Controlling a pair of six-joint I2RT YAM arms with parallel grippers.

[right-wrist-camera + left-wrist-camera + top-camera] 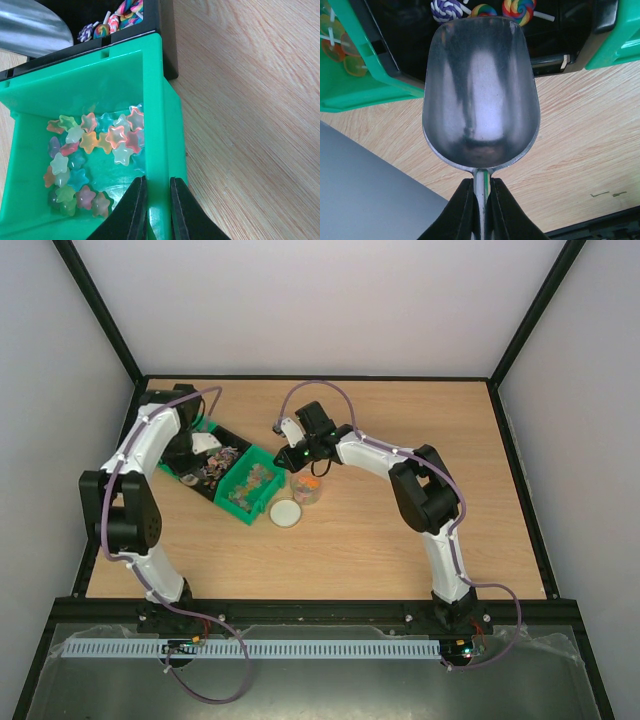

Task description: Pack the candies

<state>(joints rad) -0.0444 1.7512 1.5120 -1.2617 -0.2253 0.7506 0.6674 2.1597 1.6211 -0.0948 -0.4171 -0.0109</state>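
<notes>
A pale wooden table [400, 540] stands between white walls. Left of centre in the overhead view, the mixed candies [222, 462] lie heaped in a black bin [168, 40]. A green bin [90, 85] touches its lower right side and holds star sweets [95, 145]. Just right of the green bin is a small jar [307, 488] with a few orange pieces inside, and a round whitish lid [286, 513] lies flat below it. The left gripper [481, 189] is squeezed tight on the handle of a metal scoop [480, 90], whose bowl is empty at the black bin's edge. The right gripper [157, 182] straddles the green bin's right wall, a finger [137, 210] pressed against each face.
</notes>
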